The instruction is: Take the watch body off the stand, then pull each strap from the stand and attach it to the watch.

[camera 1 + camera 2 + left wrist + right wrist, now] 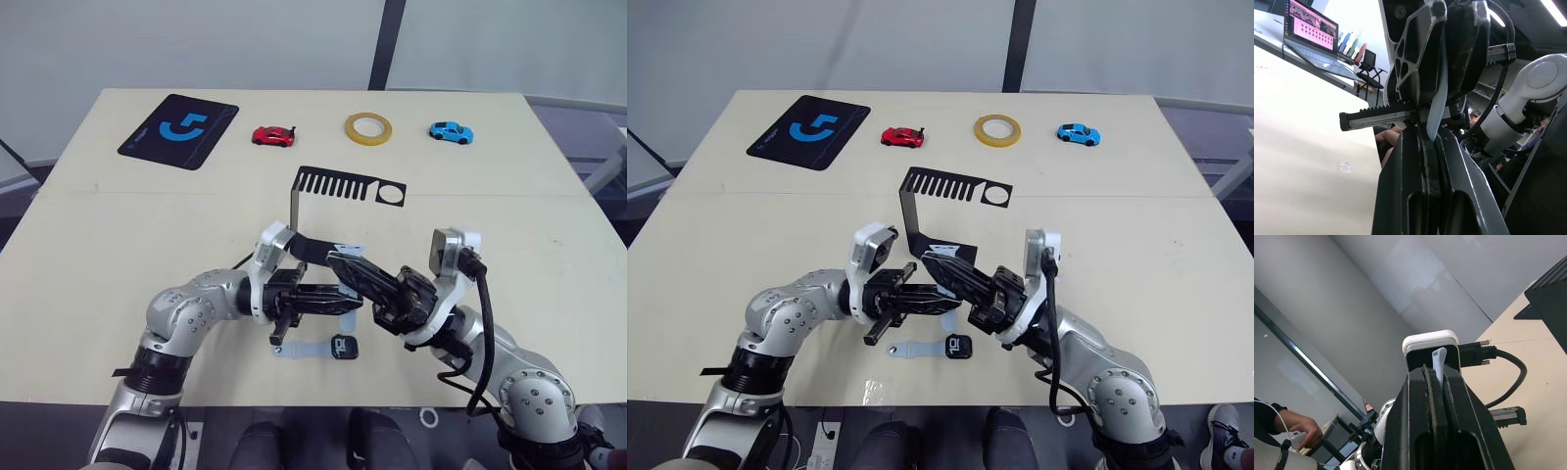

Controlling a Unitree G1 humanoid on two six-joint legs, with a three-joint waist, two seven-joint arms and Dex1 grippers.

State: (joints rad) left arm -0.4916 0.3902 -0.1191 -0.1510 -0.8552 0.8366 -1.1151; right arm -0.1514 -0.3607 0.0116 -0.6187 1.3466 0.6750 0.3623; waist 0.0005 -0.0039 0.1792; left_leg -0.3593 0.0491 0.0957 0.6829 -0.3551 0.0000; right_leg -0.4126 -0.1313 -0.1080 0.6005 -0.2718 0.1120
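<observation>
The pale beige table top [509, 225] is carrying everything. The black rectangular mouse pad with a blue logo [179, 130] is lying at the far left. The thin black bent sheet-metal stand [338, 185], with comb slots and a round hole in its top plate, is standing mid-table, just beyond the two arms.

The left gripper [345, 300] and the right gripper [338, 262] are meeting nose to nose just near of the stand, each with its fingers closed tight on the same pale blue-grey flexible strap [1437, 104], which is showing between both pairs of fingers in the wrist views.

A second pale blue-grey strap [301, 350] is lying flat at the near edge, joined to the small black rounded-square watch body [344, 347] on its right.

Along the far edge are sitting the yellow tape roll [367, 126], the small blue toy car [451, 131] and the small red toy car [272, 135].
</observation>
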